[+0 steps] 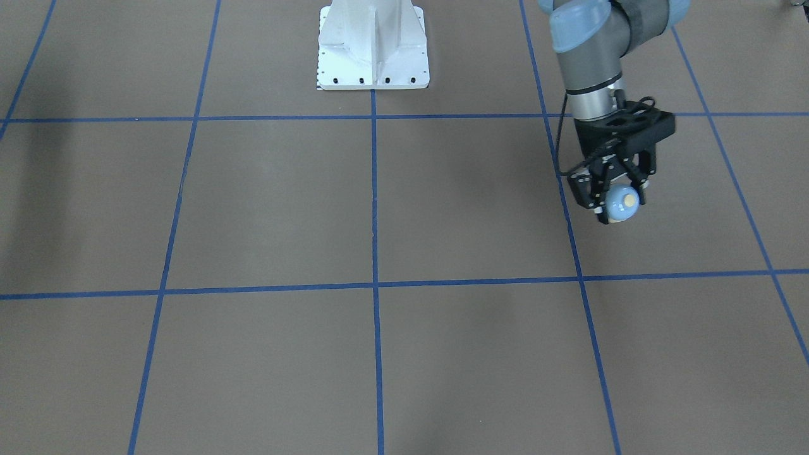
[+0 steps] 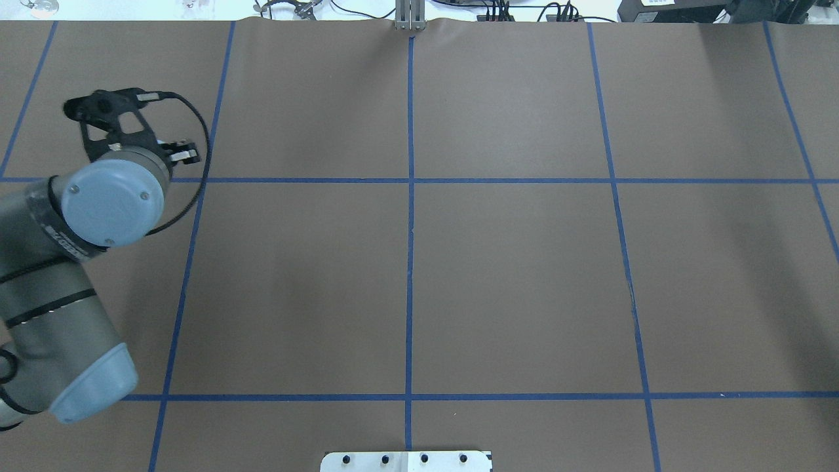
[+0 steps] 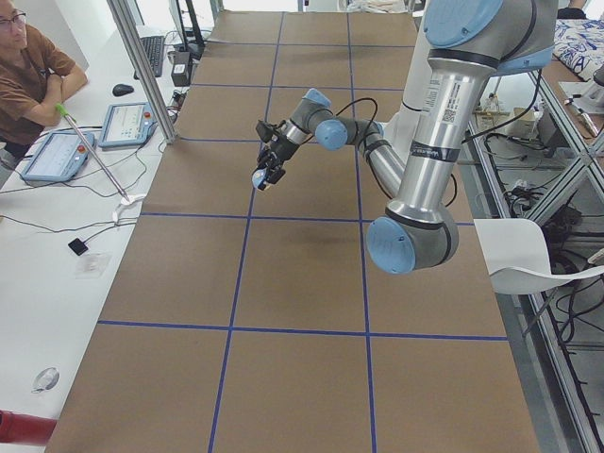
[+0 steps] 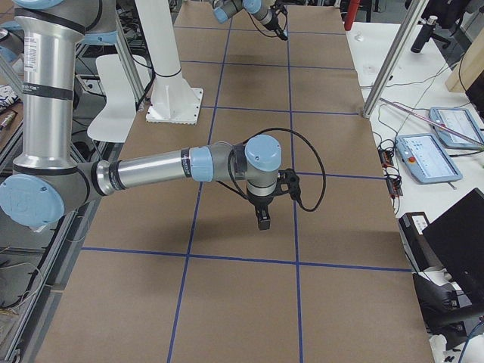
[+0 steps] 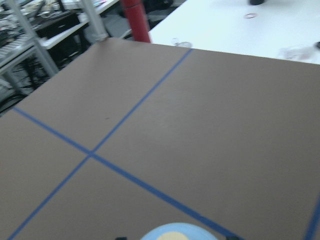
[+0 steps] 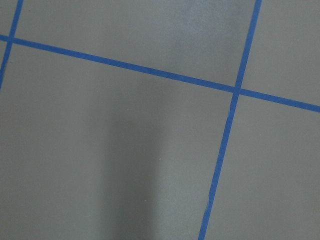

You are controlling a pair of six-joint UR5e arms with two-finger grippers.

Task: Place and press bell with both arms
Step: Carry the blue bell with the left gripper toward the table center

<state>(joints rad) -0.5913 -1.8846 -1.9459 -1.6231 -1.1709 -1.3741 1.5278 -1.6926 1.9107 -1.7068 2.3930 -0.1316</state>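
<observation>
Left tool (image 1: 617,193): black fingers (image 1: 593,197) pinch the bell (image 1: 624,202) from both sides, clamping the light blue dome. Bell is tipped, its cream button facing the front camera. From the table-end view the bell (image 3: 261,177) appears held off the tabletop (image 1: 272,202), on the robot's left side, just beside one of the blue tape lines (image 1: 374,189) that mark a grid on the brown surface. Left wrist camera catches only the top of the dome and button (image 5: 172,233) at its lower edge, with the tape crossing beyond and a red post (image 5: 136,20) past the far edge. Overhead, the left arm (image 2: 98,196) comes in from the left edge and its wrist joint covers the bell; only the tool's mount and a looped black cable (image 2: 196,170) show. Centre: white bolted pedestal (image 1: 373,47) stands on the middle tape line at the robot's edge. Right side: right arm (image 4: 151,172) reaches out low over the tabletop, right tool (image 4: 262,218) pointing down, well apart from the bell; it shows only from the table end, so I cannot tell whether its fingers are spread or pressed together. Right wrist camera shows bare tabletop and tape lines only. Off the tabletop: operator (image 3: 28,71) seated at a white bench with a tablet (image 3: 127,123).
</observation>
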